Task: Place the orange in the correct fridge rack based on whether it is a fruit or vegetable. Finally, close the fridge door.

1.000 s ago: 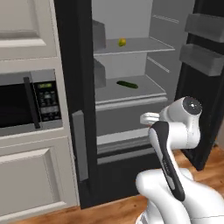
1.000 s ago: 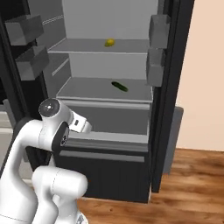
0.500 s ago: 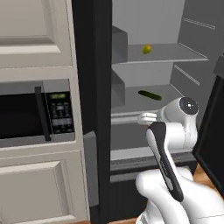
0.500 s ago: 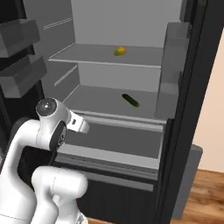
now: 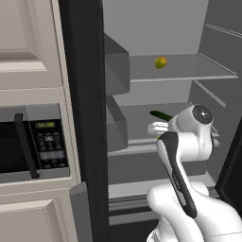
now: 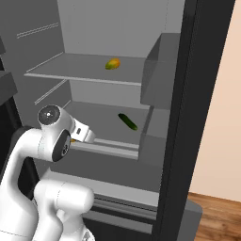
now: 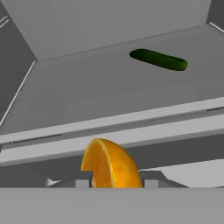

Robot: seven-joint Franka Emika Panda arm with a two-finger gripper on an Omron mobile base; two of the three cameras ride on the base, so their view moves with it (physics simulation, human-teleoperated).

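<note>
— What's changed since a second ago?

— The base has driven closer; the fridge interior looms larger in both base views.

— And the pincer?

— The gripper [image 7: 113, 183] is closed on the orange [image 7: 110, 164], carried for shelving. It points level at the lower shelf [image 7: 100, 92], where the long green vegetable [image 7: 158, 59] lies.

— So the target?

— Probably the fridge rack [image 5: 189, 71] above, beside the yellow-green fruit [image 5: 160, 62]. The arm is folded, hand held low.

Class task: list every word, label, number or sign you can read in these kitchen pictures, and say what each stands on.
Microwave control panel: a small lit display and rows of buttons, all too blurred to read.
Fridge rack, yellow-green fruit, long green vegetable, orange: no text.
Nothing legible anywhere.
</note>
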